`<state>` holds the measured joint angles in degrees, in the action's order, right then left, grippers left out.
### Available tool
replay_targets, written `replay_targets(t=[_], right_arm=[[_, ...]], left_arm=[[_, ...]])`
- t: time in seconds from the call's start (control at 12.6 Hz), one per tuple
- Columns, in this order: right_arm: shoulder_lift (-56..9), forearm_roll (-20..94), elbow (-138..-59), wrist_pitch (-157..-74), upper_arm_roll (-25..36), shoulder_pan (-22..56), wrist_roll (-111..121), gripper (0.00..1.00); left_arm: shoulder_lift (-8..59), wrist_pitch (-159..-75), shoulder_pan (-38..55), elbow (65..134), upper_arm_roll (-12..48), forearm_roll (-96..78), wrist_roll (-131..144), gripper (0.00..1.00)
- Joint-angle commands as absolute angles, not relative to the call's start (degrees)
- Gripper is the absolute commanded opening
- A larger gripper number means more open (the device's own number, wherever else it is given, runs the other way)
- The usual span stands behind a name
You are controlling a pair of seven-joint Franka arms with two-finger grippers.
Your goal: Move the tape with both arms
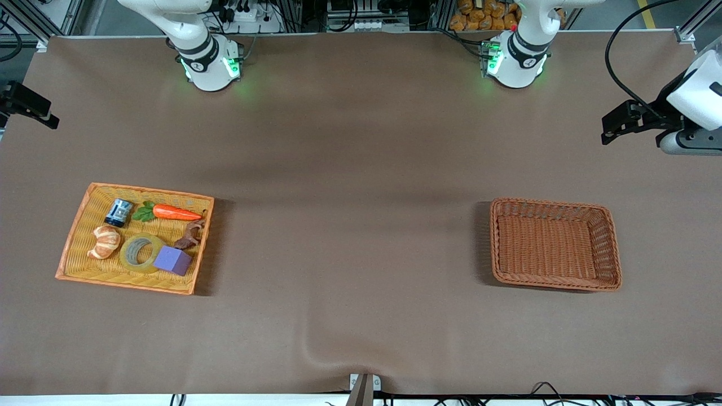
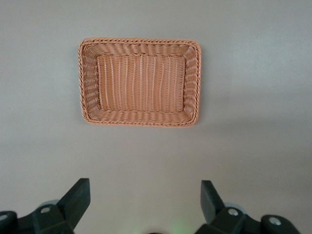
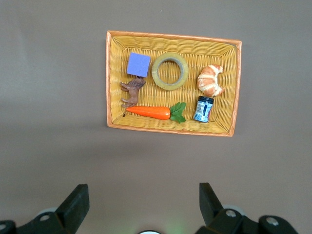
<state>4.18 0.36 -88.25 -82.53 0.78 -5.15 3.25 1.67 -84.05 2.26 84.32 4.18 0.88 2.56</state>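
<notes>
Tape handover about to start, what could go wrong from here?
1. The tape lies flat in the yellow tray, touching the purple cube, with the croissant close beside it. The right hand, open above the tray, may nudge either while grasping.
2. A flat ring offers little edge to pinch, so it might slip.
3. The brown basket sits at the left arm's end of the table; the mid-air pass to the open left hand could drop it.

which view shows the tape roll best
The right wrist view: the tape lies flat in the yellow tray, its round hole fully visible from above. The front view shows it smaller, beside the purple cube. The left wrist view misses it.
</notes>
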Motion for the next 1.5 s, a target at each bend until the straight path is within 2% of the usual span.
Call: replay_targets(t=[0.0, 0.63, 1.03, 1.42], right_arm=[[4.57, 0.26, -88.94, -82.36, 0.97, -5.54, 3.16, 1.0], [3.87, 0.26, -90.97, -83.67, 1.05, -6.06, 3.16, 1.0], [-1.04, -0.88, -89.91, -92.09, 1.14, -6.5, 3.43, 1.0], [-11.05, -0.26, -88.77, -96.05, 1.05, -9.84, 3.34, 1.0]], left_arm=[[2.72, -82.71, 1.93, 82.71, 4.31, -0.09, 1.58, 1.0], [2.99, -82.97, 2.02, 82.88, 4.31, -0.09, 1.85, 1.0], [2.99, -83.06, 2.11, 82.97, 4.31, -0.09, 2.02, 1.0], [3.25, -83.23, 2.29, 83.06, 4.31, -0.09, 2.2, 1.0]])
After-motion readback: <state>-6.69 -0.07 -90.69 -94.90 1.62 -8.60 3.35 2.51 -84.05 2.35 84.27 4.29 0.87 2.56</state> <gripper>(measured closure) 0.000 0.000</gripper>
